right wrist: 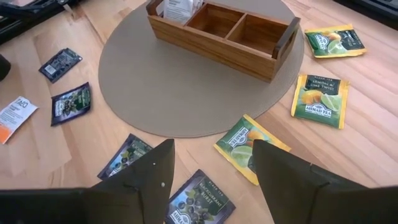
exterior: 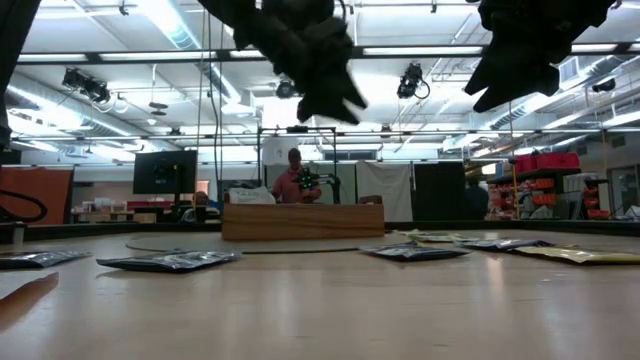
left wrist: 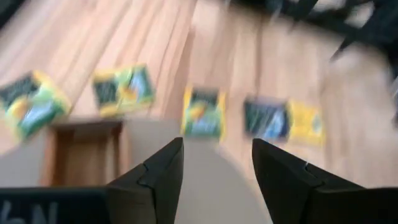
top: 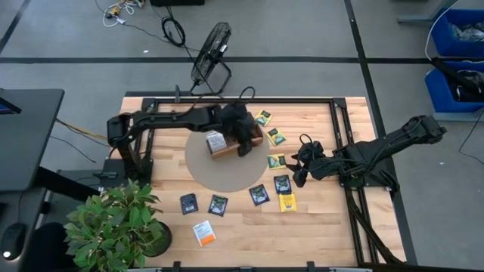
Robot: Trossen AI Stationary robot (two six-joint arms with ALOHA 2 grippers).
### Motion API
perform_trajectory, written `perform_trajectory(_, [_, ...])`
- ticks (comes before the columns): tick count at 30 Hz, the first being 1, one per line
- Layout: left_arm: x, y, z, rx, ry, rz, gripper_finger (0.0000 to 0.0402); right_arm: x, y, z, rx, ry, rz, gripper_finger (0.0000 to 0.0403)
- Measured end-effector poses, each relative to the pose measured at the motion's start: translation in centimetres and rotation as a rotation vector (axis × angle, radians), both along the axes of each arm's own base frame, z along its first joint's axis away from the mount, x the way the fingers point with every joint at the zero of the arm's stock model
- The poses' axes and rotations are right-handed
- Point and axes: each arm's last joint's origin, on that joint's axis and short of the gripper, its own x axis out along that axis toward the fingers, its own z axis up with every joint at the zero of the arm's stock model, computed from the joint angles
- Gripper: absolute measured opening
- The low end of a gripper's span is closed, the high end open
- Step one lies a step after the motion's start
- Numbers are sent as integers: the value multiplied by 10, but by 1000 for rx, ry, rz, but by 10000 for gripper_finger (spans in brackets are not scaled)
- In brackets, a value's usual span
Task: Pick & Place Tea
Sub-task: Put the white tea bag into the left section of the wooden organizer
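The tea packets lie flat on the table: green ones (top: 275,136), dark ones (top: 259,194), a yellow one (top: 287,202) and a white-orange one (top: 203,233). A white packet (right wrist: 177,7) stands in one end compartment of the wooden tray (top: 227,143), which rests on a round grey mat (top: 227,170). My left gripper (left wrist: 217,168) hangs open and empty above the tray's right end (top: 246,140). My right gripper (right wrist: 211,168) is open and empty too, held above the table right of the mat (top: 299,172), over a green packet (right wrist: 245,146) and dark packets (right wrist: 199,202).
A potted plant (top: 113,227) stands at the table's near left corner. A black frame (top: 340,136) runs along the far and right edges. Bare wood shows near the near edge, right of the white-orange packet. A person (exterior: 295,180) shows in the room beyond.
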Motion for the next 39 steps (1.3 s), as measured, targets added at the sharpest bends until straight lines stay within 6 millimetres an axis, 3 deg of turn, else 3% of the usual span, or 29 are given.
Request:
perform_trajectory(5, [9,-22,16,-14,-184,22,195,0,-1,0,-14,1,-9,224])
perform_trajectory(13, [15,-59,20,1,-222,-28,194,0,-1,0,-39,7,4,224])
perform_trajectory(21, [27,-91,45,-13,-534,9,194,0,-1,1,-35,0,1,224])
perform_trajectory(25, [20,-94,26,-127,-702,77,194,0,0,1,-28,-7,0,224])
perform_trajectory(28, [6,-93,4,-222,-723,112,194,0,0,1,-13,-13,-8,224])
perform_trajectory(33, [-15,-111,-18,-283,-623,65,194,1,0,2,-8,-25,-3,224])
perform_trajectory(39, [-38,-128,-25,-306,-453,-14,194,1,0,3,-13,-27,2,224])
